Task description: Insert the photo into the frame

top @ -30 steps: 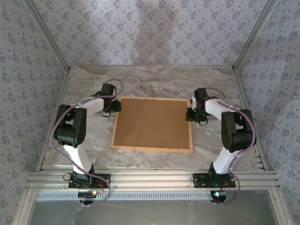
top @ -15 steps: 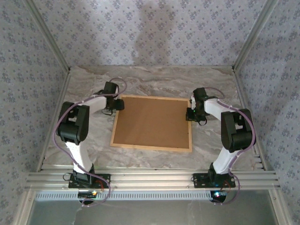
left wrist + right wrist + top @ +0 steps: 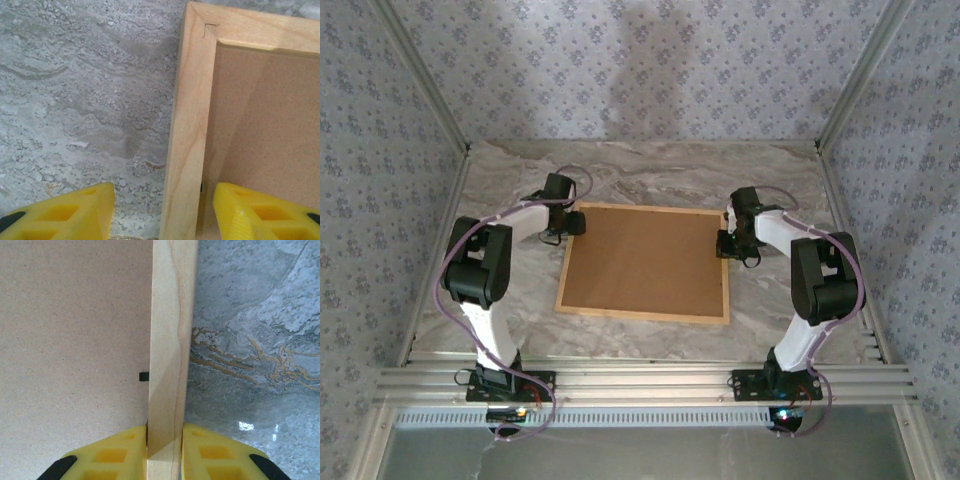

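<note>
The frame (image 3: 644,312) of light wood lies back-up in the middle of the marble table, its brown backing board (image 3: 645,260) facing me. The photo is hidden. My left gripper (image 3: 576,222) hangs over the frame's far left corner, open, its yellow fingers (image 3: 60,212) straddling the left rail (image 3: 187,130) without touching it. My right gripper (image 3: 727,243) is shut on the frame's right rail (image 3: 170,340), a yellow finger (image 3: 112,455) pressed against each side. A small black tab (image 3: 144,376) shows at the board's edge by that rail.
The grey marble table (image 3: 650,175) spreads around the frame. Patterned walls (image 3: 640,70) and metal posts close in three sides. An aluminium rail (image 3: 640,385) with both arm bases runs along the near edge.
My left gripper has moved slightly right and away, now reaching over the frame's far left corner. The right gripper has stayed put, and the frame has turned slightly, its left side shifting a little away.
</note>
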